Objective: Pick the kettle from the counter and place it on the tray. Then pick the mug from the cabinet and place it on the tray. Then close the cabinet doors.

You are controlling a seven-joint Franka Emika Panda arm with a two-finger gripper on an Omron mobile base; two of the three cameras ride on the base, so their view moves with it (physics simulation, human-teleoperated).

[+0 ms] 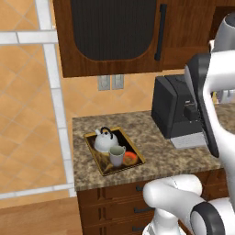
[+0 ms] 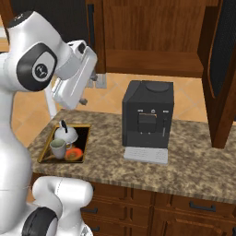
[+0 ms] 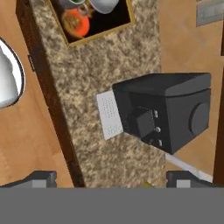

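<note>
Our gripper (image 3: 111,177) hangs high with jaws spread wide and nothing between them, looking down on the black coffee machine (image 3: 168,111) at the counter's (image 2: 193,166) back edge. Toward the counter's left end sits the tray (image 1: 136,161), carrying the kettle (image 1: 105,140) and the mug (image 1: 117,156) side by side.

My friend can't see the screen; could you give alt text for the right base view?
A kettle and a mug sit on a tray at the left end of a granite counter, beside a black coffee machine. Above, a cabinet door stands open at the right.
</note>
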